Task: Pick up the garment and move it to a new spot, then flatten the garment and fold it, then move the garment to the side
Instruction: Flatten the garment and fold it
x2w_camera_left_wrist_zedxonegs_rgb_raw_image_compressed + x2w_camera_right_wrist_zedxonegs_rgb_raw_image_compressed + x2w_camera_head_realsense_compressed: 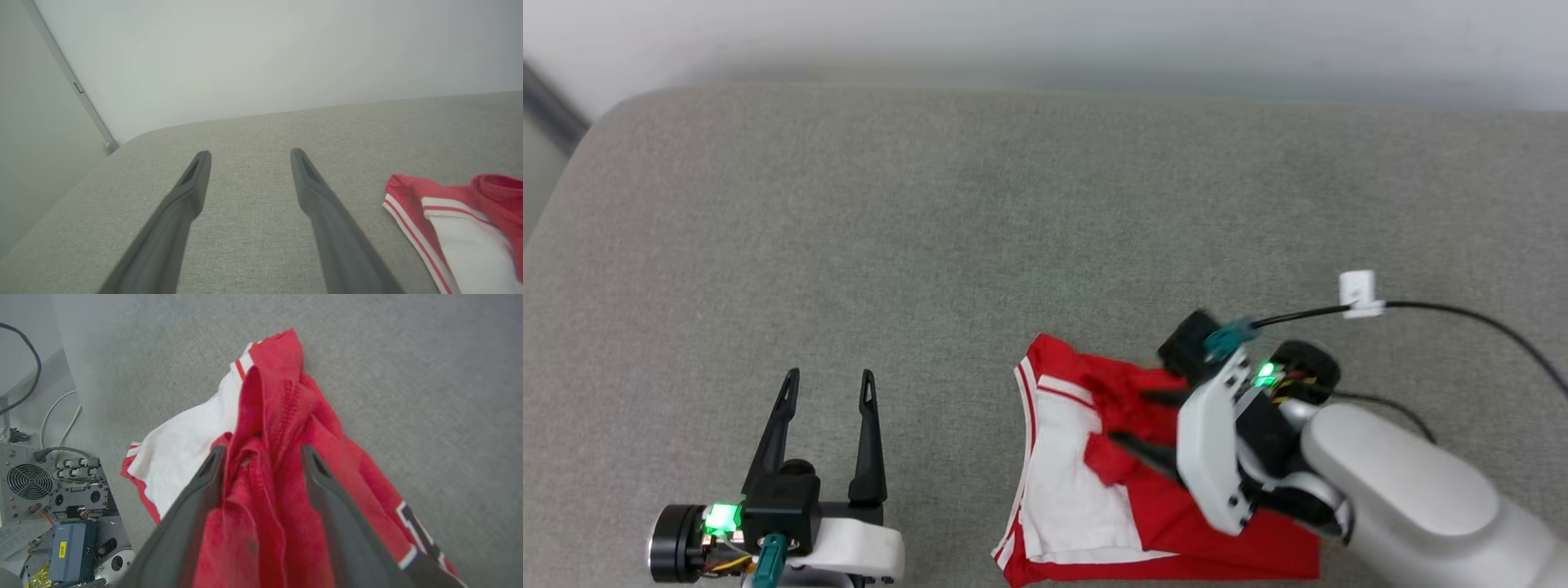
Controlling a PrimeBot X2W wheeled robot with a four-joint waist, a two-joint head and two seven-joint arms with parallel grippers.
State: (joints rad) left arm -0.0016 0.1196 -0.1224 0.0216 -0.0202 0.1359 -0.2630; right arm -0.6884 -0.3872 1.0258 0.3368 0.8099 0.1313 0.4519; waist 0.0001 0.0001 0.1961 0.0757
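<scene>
Currently, step: my read is the folding step; flattening already done.
Garment [1078,490]: partly folded bundle, rumpled on top, on the grey cushion [1013,204], at its near edge, right of middle. A white panel with striped trim lies on the bundle's left and red body fabric is bunched on its right. Lettering peeks out at the far-right corner.
Right gripper [262,451]: over the cushion's near-right part, on the bundle. Jaws stand well apart with a ridge of red fabric between them; doesn't look pinched.
Left gripper [829,377]: over the cushion's near-left part, jaws wide, holding nothing, clear of the cloth.
Next: probably lift the right gripper out without snagging the ridge. Then the grippers tidy and finish the fold.
Risk: fabric catching on a finger.
</scene>
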